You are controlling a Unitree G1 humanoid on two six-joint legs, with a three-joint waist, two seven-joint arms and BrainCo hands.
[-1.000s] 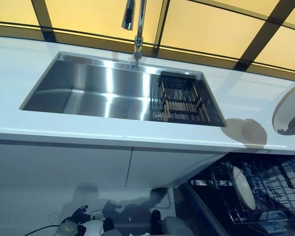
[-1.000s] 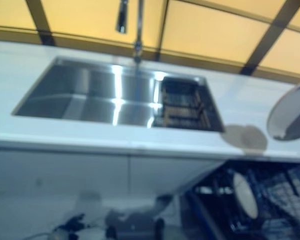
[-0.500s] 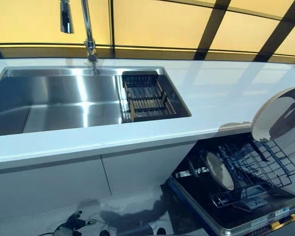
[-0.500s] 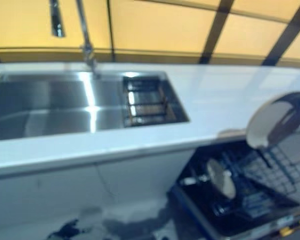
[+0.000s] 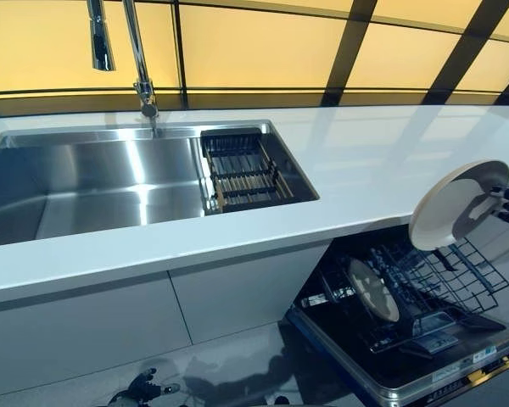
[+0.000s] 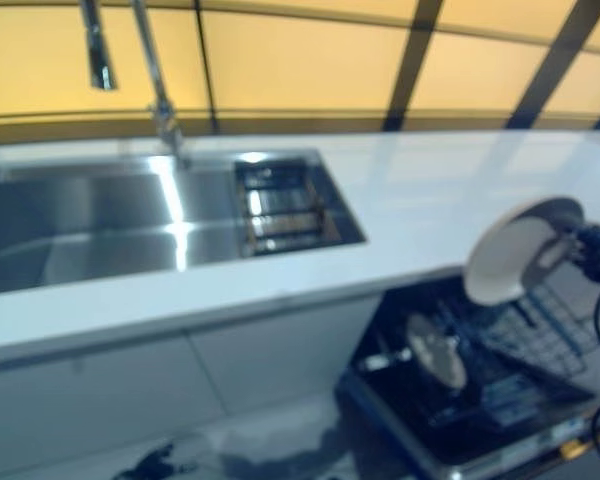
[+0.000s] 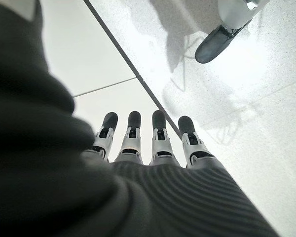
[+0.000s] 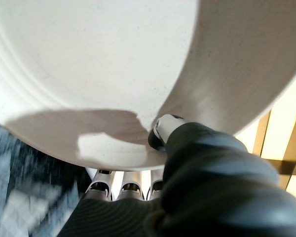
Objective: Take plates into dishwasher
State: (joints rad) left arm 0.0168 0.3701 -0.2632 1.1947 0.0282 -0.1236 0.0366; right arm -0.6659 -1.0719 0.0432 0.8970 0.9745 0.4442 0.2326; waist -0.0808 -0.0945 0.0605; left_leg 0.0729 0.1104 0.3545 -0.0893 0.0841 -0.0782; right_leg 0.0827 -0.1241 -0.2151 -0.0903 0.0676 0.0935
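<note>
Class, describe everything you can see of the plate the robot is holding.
The plate is round, plain off-white and looks ceramic, with a shallow raised rim. The right robot hand pinches its edge, thumb on one face and fingers behind. It is tilted nearly on edge in the air, beside the counter's edge, above the open dishwasher rack, touching nothing else.

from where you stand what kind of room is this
A kitchen, most likely: a steel sink with a tall tap is set in a white counter, and an open dishwasher sits below, one plate racked. The right hand grips another plate.
</note>
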